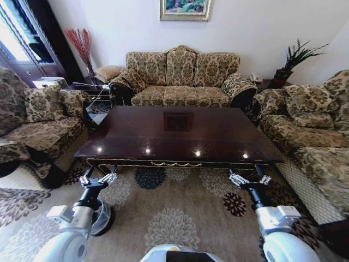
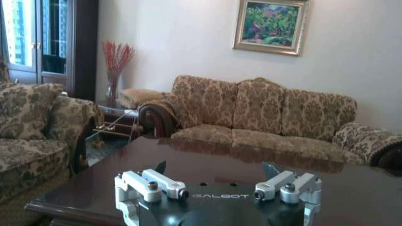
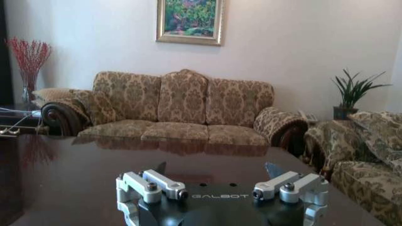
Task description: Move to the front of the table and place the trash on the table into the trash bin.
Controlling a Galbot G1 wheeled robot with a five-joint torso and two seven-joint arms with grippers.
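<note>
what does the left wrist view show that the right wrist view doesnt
Left wrist view alone: the window and the left gripper, open, over the table's near edge. Right wrist view alone: the potted plant and the right gripper, open, over the same edge. Both: the dark table top, the patterned sofa, the framed painting and the red branches in a vase.

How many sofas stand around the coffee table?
3. One sofa stands behind the coffee table, one on the robot's left side, and one on its right. None seems hidden.
</note>
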